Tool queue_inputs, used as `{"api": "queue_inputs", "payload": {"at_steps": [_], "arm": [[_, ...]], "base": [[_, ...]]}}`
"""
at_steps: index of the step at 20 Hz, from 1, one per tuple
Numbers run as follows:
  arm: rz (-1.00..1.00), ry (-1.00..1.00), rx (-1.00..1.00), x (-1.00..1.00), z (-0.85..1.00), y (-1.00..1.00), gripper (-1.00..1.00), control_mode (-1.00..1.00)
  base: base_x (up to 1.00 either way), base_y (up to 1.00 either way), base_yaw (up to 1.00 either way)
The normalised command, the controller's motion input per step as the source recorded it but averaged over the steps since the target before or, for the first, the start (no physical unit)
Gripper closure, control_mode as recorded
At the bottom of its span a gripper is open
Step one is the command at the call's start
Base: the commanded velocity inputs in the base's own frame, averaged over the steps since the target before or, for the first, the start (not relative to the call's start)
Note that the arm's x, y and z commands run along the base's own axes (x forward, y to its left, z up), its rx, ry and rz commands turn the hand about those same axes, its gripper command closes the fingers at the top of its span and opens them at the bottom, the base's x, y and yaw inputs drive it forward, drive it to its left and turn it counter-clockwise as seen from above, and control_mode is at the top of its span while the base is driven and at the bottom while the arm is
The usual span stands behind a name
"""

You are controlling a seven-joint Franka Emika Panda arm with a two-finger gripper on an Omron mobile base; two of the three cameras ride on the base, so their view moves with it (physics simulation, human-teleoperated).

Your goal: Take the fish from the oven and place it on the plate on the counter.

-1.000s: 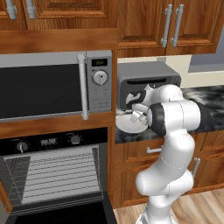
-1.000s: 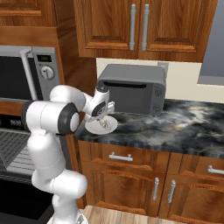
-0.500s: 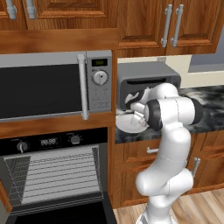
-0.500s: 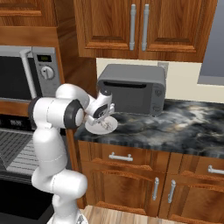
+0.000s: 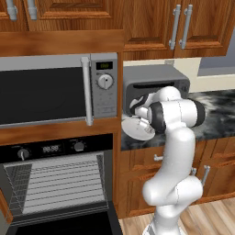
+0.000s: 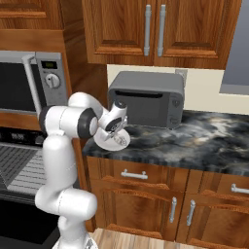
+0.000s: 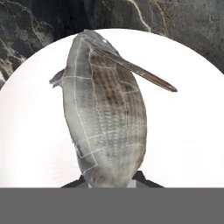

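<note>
Fish over plate, counter's left end.
My claw [image 6: 118, 136] sits at centre-left of the right base view, over the plate [image 6: 103, 142] on the counter [image 6: 194, 141]. Toaster oven [image 6: 146, 98] stands behind the plate, microwave [image 5: 55, 92] at left of the left base view, oven [image 5: 55, 183] below it, door down. In my hand view the fish [image 7: 103, 118] sits mid-frame over the plate, dark tips flanking its lower end.

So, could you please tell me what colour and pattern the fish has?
The fish is silvery-grey with a brownish scaled patch; the hand view shows it best.
</note>
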Motion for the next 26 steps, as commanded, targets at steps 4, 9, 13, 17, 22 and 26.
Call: {"api": "queue_inputs", "payload": {"at_steps": [4, 9, 13, 17, 22, 26], "arm": [[0.06, 0.0, 0.0, 0.27, -0.03, 0.12, 1.0, -1.0], [0.02, 0.02, 0.0, 0.03, 0.0, 0.02, -1.0, -1.0], [0.0, 0.0, 0.0, 0.0, 0.0, 0.02, -1.0, -1.0], [0.0, 0.0, 0.0, 0.0, 0.0, 0.1, -1.0, -1.0], [0.0, 0.01, -0.01, 0.0, 0.06, 0.3, -1.0, -1.0], [0.01, 0.11, 0.0, 0.0, 0.43, 0.08, -1.0, -1.0]], "base": [[0.0, 0.0, 0.0], [0.0, 0.0, 0.0], [0.0, 0.0, 0.0], [0.0, 0.0, 0.0], [0.0, 0.0, 0.0], [0.0, 0.0, 0.0]]}}
